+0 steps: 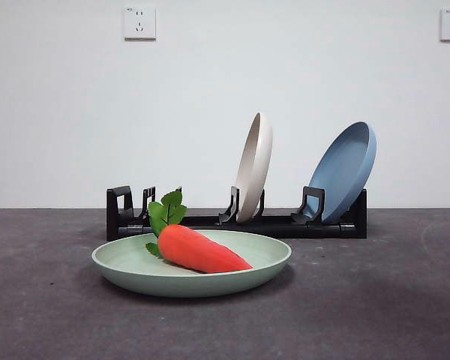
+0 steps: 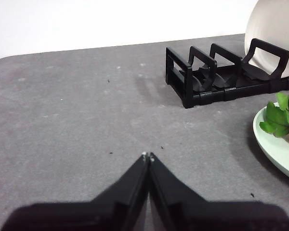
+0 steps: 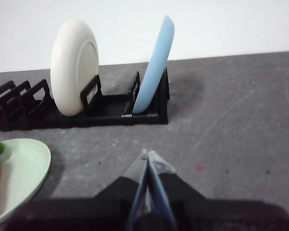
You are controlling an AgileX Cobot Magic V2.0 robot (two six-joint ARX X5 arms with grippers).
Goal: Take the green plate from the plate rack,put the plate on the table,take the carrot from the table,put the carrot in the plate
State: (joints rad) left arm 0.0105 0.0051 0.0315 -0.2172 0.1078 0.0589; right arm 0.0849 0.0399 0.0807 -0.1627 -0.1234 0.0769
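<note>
Orange-red and tapered, the toy carrot point(image 1: 201, 251) with green leaves at its thick end lay inside the pale sage-green round plate point(image 1: 262, 266), leaves toward the rack and tip toward the camera side in the front view, its long axis slanting across the plate's floor. The plate sat flat on the dark grey matte table point(image 1: 375, 300), just in front of the long low black plate rack point(image 1: 285, 223). In the rack, a cream round plate point(image 1: 253, 166) and a blue round plate point(image 1: 345, 171) stood leaning in their holders, while the slots at the end nearest the green plate stood vacant.

Both placing steps were judged complete, so little further motion appeared to be called for. The left tool point(image 2: 148, 155) was seen with its jaws pressed together, holding nothing, above bare table; the plate and carrot lay off to its side, near the rack's vacant end. The right tool point(image 3: 148, 155) was likewise closed and empty, the plate lying off to its other side and the blue plate ahead of it. Neither was clearly nearer. Open table surrounded both tools, and the plate was judged well clear of any edge.
</note>
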